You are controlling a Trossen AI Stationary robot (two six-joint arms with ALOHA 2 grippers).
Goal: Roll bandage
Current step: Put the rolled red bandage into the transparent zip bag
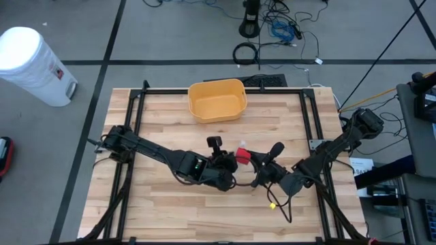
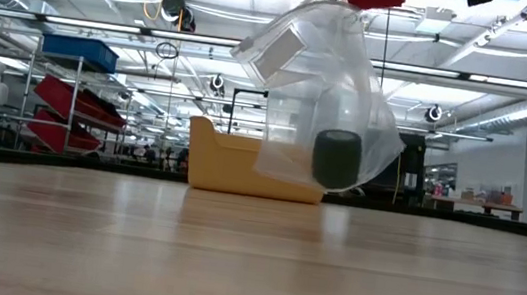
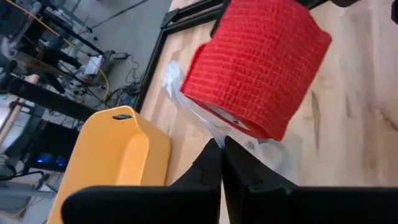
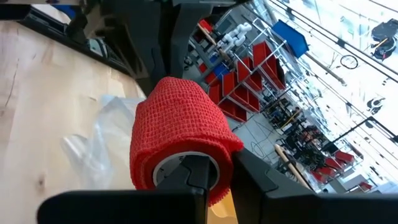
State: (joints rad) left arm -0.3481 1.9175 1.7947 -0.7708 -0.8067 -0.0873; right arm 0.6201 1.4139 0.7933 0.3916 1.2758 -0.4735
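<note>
Both grippers meet over mid-table at a red bandage roll and its clear bag.

The left gripper has its fingers pressed together on the clear plastic bag, which hangs above the wooden table. Just to its right, the right gripper pinches the red bandage roll by its core and wall, held off the table. A yellow bin sits at the far edge.
</note>
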